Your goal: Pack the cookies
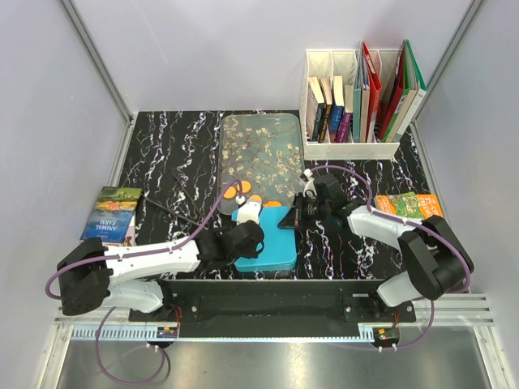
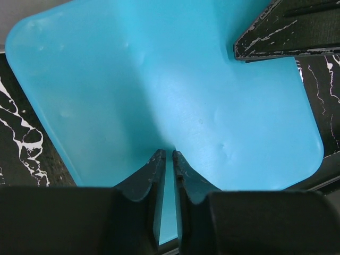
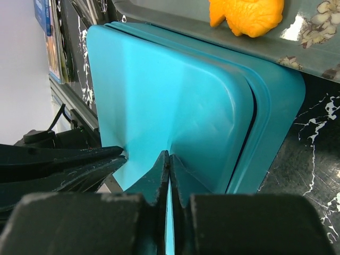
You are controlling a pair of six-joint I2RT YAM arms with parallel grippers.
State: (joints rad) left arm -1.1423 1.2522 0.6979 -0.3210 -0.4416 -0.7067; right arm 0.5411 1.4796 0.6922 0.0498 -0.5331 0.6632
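A blue box with a blue lid [image 1: 272, 255] lies at the table's near middle. My left gripper [image 1: 253, 235] [image 2: 169, 153] pinches the lid [image 2: 159, 79] at its near-left edge, jaws almost together with blue showing in the slit. From the right, my right gripper [image 1: 290, 215] [image 3: 169, 154] is shut on the lid [image 3: 175, 95], which creases at the tips. Orange cookies [image 1: 235, 193] lie at the near end of the glass tray [image 1: 259, 138], and one orange cookie [image 3: 247, 16] shows in the right wrist view. The box's inside is hidden.
A white and black piece [image 1: 247, 212] of my left gripper is above the edges of the tray and the box. A white organizer with books [image 1: 353, 97] stands at the back right. One book [image 1: 109, 215] lies at the left edge, another [image 1: 409, 204] at the right. The left fingers [image 3: 64, 159] show beside mine.
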